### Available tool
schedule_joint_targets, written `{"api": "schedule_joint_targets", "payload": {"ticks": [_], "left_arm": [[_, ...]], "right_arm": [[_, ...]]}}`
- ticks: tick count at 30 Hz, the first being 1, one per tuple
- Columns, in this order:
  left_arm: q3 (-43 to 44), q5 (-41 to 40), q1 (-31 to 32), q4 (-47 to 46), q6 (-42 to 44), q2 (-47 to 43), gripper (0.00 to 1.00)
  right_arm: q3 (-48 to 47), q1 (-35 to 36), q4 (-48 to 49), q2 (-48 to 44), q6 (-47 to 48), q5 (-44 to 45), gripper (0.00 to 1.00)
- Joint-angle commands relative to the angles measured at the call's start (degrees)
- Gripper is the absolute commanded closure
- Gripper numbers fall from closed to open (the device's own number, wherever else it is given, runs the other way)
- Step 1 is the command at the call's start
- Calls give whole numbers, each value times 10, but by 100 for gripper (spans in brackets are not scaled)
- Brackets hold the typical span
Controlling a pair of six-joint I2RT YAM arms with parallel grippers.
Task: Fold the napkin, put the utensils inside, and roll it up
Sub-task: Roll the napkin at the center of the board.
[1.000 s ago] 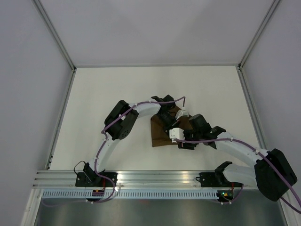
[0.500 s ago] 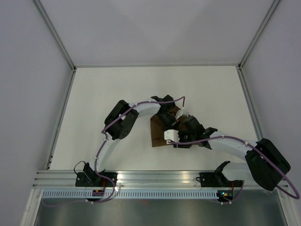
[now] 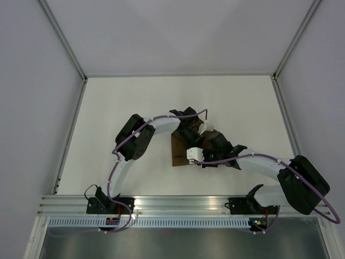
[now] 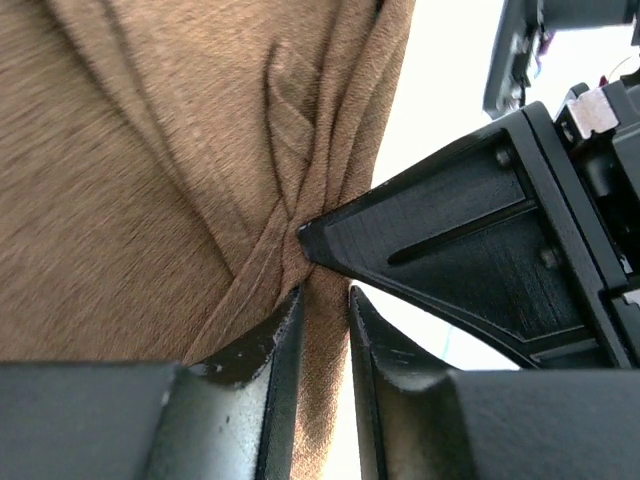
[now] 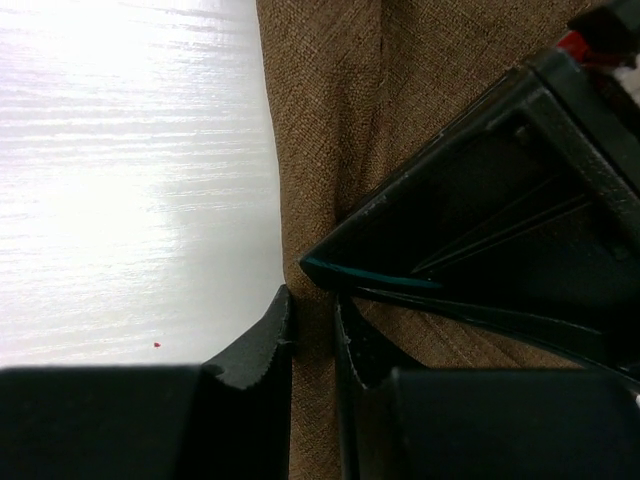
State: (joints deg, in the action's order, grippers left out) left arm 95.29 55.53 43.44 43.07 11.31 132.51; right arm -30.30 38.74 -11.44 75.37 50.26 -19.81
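Note:
The dark-brown napkin [image 3: 179, 154] lies bunched and creased in the middle of the table, mostly hidden under both wrists. My left gripper [image 3: 190, 141] is opening slightly around a narrow fold of the napkin [image 4: 150, 180], with cloth between its fingertips [image 4: 288, 320]. My right gripper [image 3: 196, 151] is shut on the napkin's edge [image 5: 330, 120] right beside it; the two grippers' fingertips nearly touch. A thin teal-green line [image 5: 370, 279] runs along the left finger in the right wrist view; I cannot tell if it is the knife. No knife shows clearly.
The white table [image 3: 118, 108] is walled by grey panels at the left, back and right. An aluminium rail [image 3: 172, 204] runs along the near edge by the arm bases. Purple cables loop along both arms.
My right arm has reached further left, bringing its gripper over the napkin against my left gripper. My left arm has shifted slightly left. The napkin stays bunched.

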Motion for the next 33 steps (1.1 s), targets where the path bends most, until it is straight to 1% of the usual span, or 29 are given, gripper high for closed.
{"api": "schedule_joint_targets", "payload": {"ticks": [1,5,6,7,8,11,12,13,14,15,16,17,18,19,20,21,22,23,24,25,26,27,29,30,31,32,33], "left_arm": [[-25,-81,-25,-85,-62,-48,69],[-69,-124,-42,-140,-115,-97,69],[-79,-138,-46,-175,-131,-109,69],[-91,-135,-57,-194,-158,-133,66],[-113,-137,-63,-215,-173,-144,65],[-147,-159,-83,-276,-221,-188,65],[-156,-190,-86,-288,-231,-203,65],[-177,-211,-92,-321,-250,-218,67],[-192,-252,-95,-339,-260,-254,68],[-207,-285,-98,-361,-279,-275,71],[-243,-323,-101,-401,-291,-295,71],[-264,-381,-103,-427,-299,-346,71],[-286,-409,-103,-462,-304,-370,69],[-332,-434,-103,-521,-301,-398,68],[-355,-476,-103,-549,-284,-442,65],[-396,-495,-97,-573,-269,-466,64],[-414,-522,-93,-614,-253,-483,64],[-430,-537,-88,-630,-235,-514,64],[-463,-551,-68,-652,-187,-527,63],[-479,-576,-53,-670,-159,-538,63],[-495,-621,-36,-711,-129,-550,63],[-527,-637,-4,-733,-64,-566,63],[-552,-685,29,-788,-17,-577,63],[-567,-714,59,-800,23,-581,63],[-572,-727,75,-809,42,-582,63],[-578,-734,89,-830,81,-582,63],[-588,-742,117,-839,99,-581,61]], "right_arm": [[-1,-1,-30,28,-5,-10,96],[-12,-14,-45,38,-3,-36,98],[-19,-17,-51,43,-2,-43,98],[-25,-23,-55,51,3,-61,99],[-31,-36,-69,57,6,-69,99],[-57,-61,-103,81,22,-107,100],[-72,-68,-113,88,29,-116,100],[-81,-74,-124,101,34,-125,100],[-89,-88,-148,109,47,-152,100],[-110,-96,-161,127,53,-164,100],[-120,-112,-191,138,60,-178,99],[-134,-122,-210,151,80,-201,100],[-162,-129,-229,182,90,-213,100],[-178,-142,-273,198,103,-223,100],[-211,-148,-293,233,121,-238,99],[-228,-154,-313,251,133,-241,100],[-244,-161,-354,269,142,-243,100],[-278,-162,-371,287,156,-242,100],[-294,-163,-392,323,162,-242,99],[-310,-164,-427,341,168,-240,99],[-341,-165,-444,360,171,-240,99],[-356,-166,-475,391,179,-242,100],[-391,-167,-497,419,183,-241,100],[-408,-168,-502,440,169,-234,100],[-408,-168,-503,449,164,-232,100],[-423,-167,-507,465,161,-231,99],[-430,-169,-511,472,156,-230,100]]}}
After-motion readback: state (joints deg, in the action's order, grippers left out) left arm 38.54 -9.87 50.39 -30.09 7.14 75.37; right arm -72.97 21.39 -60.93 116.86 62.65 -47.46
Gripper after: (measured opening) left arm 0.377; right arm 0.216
